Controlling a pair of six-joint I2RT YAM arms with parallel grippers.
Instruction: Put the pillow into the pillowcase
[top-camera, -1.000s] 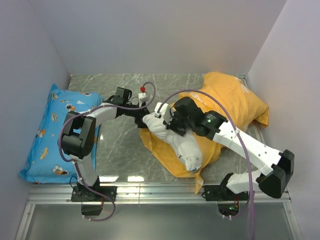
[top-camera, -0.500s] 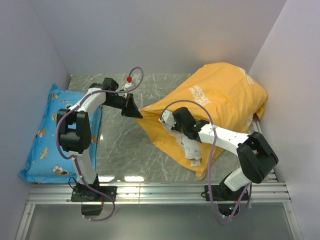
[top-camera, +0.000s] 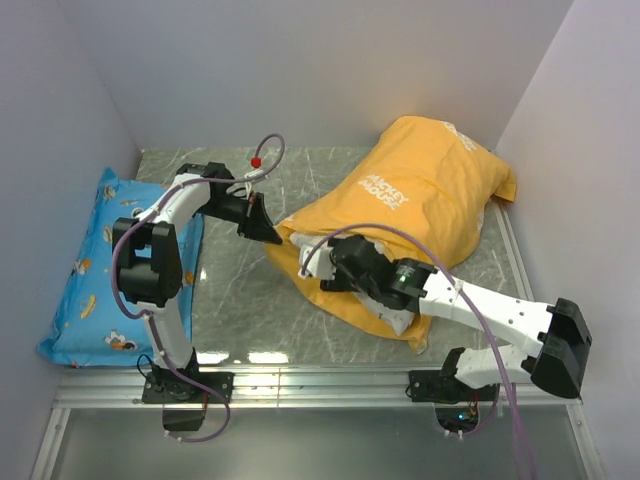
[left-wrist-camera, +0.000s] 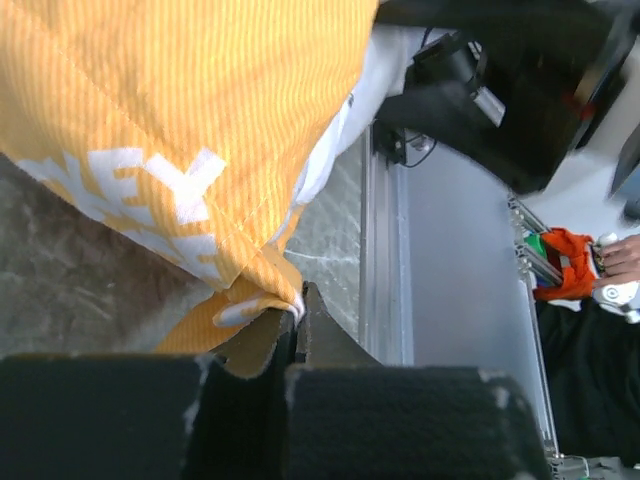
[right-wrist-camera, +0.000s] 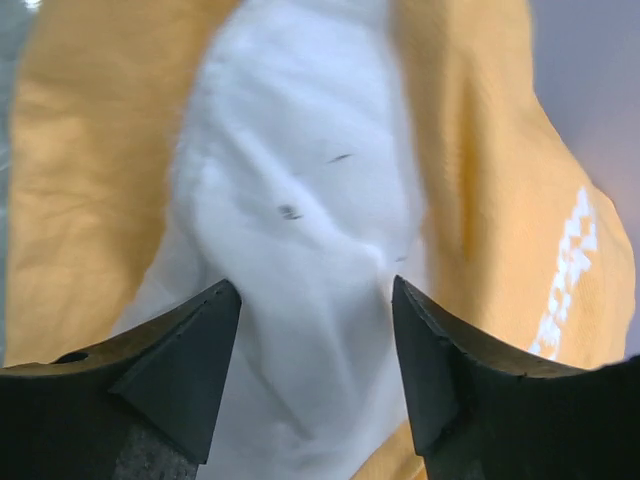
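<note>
The left jaws are clenched on the hem of the orange pillowcase (top-camera: 430, 200), at the left corner of its mouth well above the worktop (top-camera: 230, 290). The right jaws stand apart, grasping nothing, at that mouth. The white pillow (right-wrist-camera: 300, 200) lies just ahead of them, flanked by orange cloth.

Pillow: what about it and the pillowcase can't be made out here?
- Right wrist view: the pillow is blurred; no tag discernible.
- Top view: most of it is hidden inside the pillowcase and under the right arm; depth unclear.
- Left wrist view: pillowcase cut off by the top edge.
</note>
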